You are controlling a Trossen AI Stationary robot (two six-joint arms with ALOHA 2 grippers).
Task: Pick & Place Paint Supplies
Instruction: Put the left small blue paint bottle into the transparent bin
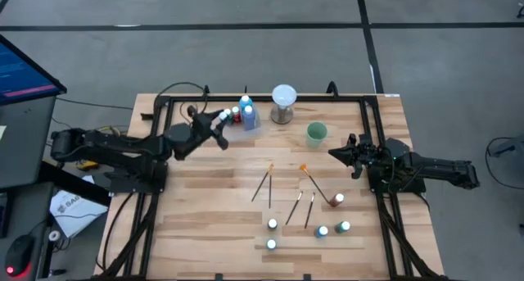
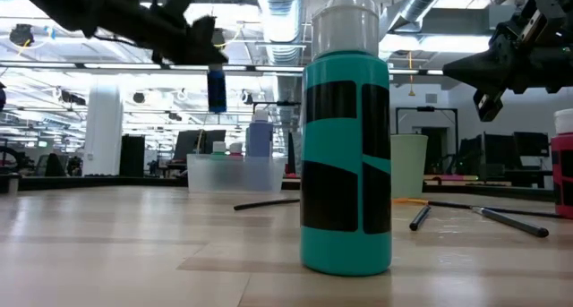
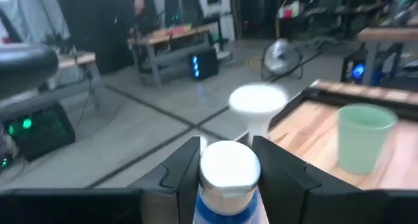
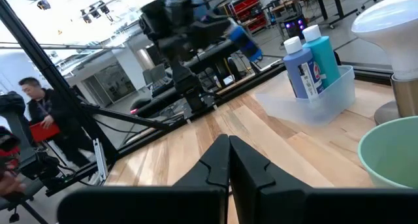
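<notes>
My left gripper is shut on a blue paint bottle with a white cap, in the air just left of a clear bin at the table's far side. The bin holds blue, teal and red bottles. Several brushes lie on the middle of the table. Several small bottles stand near the front, and a teal one is close in the low view. My right gripper waits shut at the table's right, touching nothing. My left gripper pinches the bottle by its white cap, one finger on each side. The fingers come about level from the table's left. The blue body hangs below the fingertips. The bottle is lifted clear of the table.
A white globe on a metal base stands right of the bin, and a green cup stands nearer the right arm. A red bottle stands by the brushes. People show in the room beyond the table.
</notes>
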